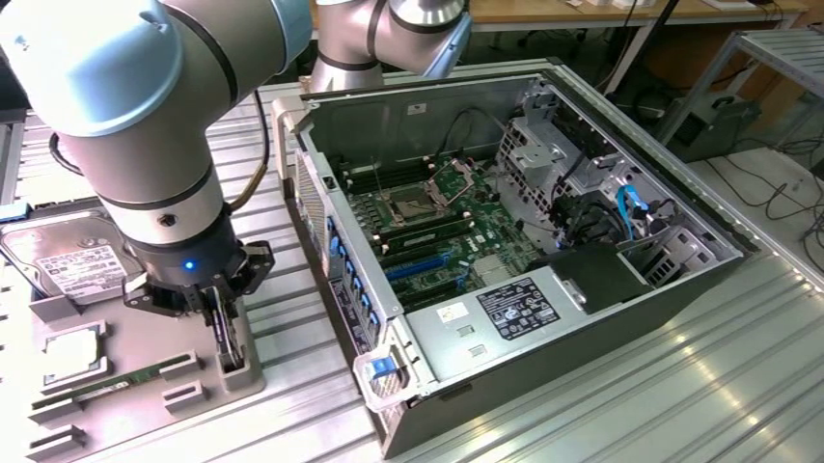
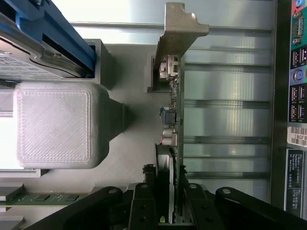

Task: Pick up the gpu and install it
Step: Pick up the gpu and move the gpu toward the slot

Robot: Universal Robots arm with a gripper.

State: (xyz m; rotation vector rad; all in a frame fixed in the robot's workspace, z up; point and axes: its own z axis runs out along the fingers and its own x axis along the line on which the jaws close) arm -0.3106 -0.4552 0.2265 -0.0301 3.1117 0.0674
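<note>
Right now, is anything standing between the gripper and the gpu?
Nothing visible does. The gripper is directly at the gpu, which stands on edge in the gray holder beside the open computer case.

Fixture tray (image 1: 154, 338) sits on the table (image 1: 670, 386) at the exterior view's left, with the open PC case (image 1: 425, 116) just beside it on the right. The gpu (image 1: 232, 352) (image 2: 171, 120) stands on edge in the tray slot nearest the case, gripper (image 1: 222, 323) (image 2: 167, 191) directly over it. Hard drive (image 1: 65, 260) lies at the tray's back, RAM stick (image 1: 123, 381) towards the front. Motherboard (image 1: 438, 231) is inside the case.
</note>
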